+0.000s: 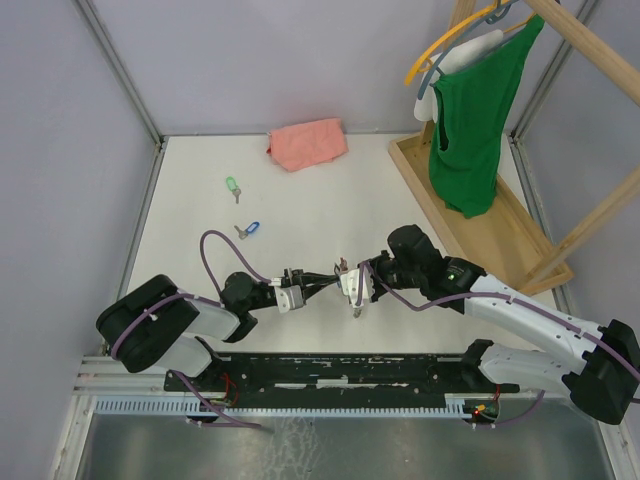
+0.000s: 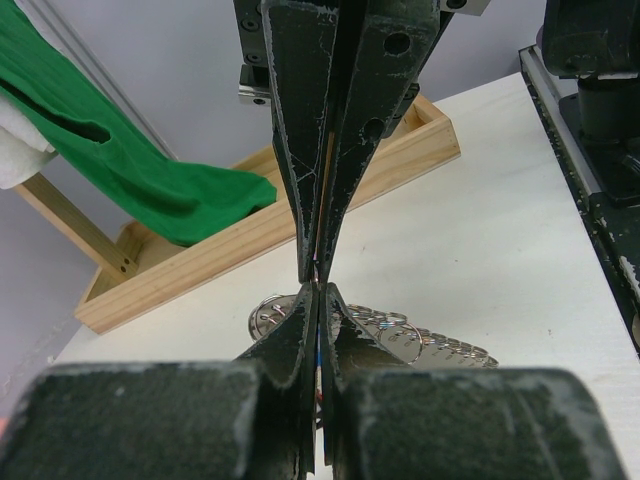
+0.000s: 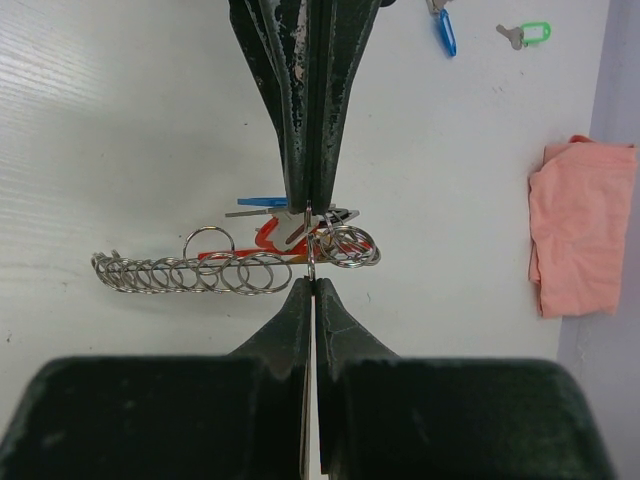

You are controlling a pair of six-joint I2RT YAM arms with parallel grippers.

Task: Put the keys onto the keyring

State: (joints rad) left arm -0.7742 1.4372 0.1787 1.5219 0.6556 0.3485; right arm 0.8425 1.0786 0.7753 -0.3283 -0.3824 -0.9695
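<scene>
Both jaws, left gripper and right gripper, met fully shut, contents unclear, while the blue-capped silver key and green-capped silver key lay beyond, nearer the left arm.

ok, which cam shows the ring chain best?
Right wrist: the ring chain shows nearly whole, laid out sideways. Left wrist catches only part of it, behind the left gripper. Top view: too small to make out.
</scene>
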